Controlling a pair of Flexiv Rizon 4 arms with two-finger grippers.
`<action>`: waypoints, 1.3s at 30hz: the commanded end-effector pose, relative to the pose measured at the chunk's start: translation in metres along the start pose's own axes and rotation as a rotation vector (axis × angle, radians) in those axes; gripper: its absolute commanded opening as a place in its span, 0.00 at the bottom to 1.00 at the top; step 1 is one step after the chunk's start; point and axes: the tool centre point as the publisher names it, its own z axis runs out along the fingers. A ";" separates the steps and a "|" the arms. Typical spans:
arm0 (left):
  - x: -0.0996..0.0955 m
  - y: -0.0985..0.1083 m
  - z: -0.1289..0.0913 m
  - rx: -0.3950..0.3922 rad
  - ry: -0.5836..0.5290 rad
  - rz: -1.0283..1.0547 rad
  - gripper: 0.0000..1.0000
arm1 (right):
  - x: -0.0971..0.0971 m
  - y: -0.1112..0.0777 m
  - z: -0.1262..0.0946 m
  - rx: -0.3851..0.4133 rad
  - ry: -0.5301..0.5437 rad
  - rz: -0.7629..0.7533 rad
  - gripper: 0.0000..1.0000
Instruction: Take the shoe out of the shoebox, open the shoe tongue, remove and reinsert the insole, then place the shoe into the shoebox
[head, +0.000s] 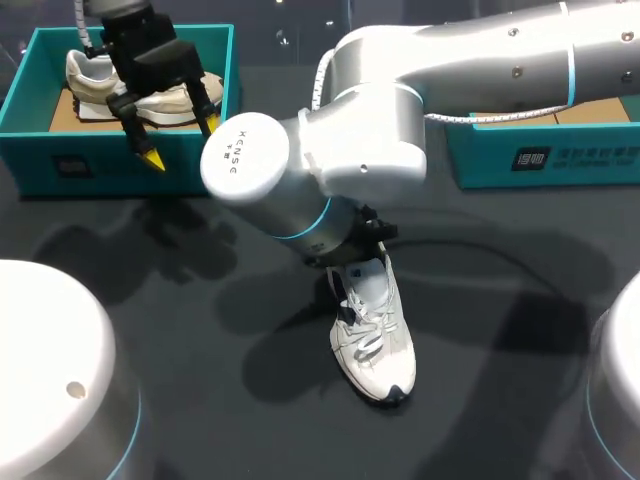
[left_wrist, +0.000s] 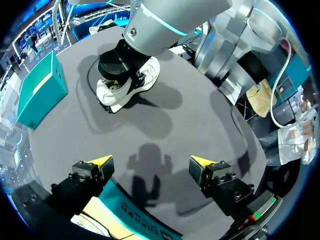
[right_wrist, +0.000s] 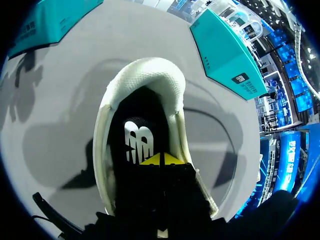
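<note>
Shoe work at mid-tabletop: the white shoe (head: 375, 335) stands upright on its sole on the dark tabletop (head: 200, 300), outside both boxes, laces up and toe pointing toward the near edge in the head view. My right arm (head: 400, 110) comes in from the right and bends down over its heel, hiding the hand from the head camera. In the right wrist view, my right hand (right_wrist: 161, 160) sits inside the shoe's opening, its two yellow tips pressed together just above the black insole (right_wrist: 125, 112), which lies flat in the shoe with a white mark on it. I cannot tell whether the tips pinch anything between them. The padded white heel collar curves round ahead of the hand. My left hand (head: 181, 141) hangs well apart from this, over the front wall of the left shoebox (head: 120, 165), its fingers spread wide and holding nothing. The left wrist view shows that box's teal rim under the hand. A cream shoe (head: 90, 75) lies inside that box on its cardboard floor. The right shoebox (head: 540, 155), also teal, rests at the far right of the tabletop, behind my right arm.
</note>
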 end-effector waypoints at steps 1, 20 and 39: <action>0.001 0.000 0.000 -0.002 -0.002 0.001 1.00 | 0.008 -0.003 -0.005 -0.025 -0.095 0.194 0.00; 0.001 0.000 0.000 -0.002 -0.002 0.001 1.00 | -0.002 0.011 0.020 -0.041 -0.101 0.153 0.00; 0.001 0.000 0.000 -0.002 -0.002 0.001 1.00 | 0.002 0.026 -0.010 0.013 0.123 0.110 0.00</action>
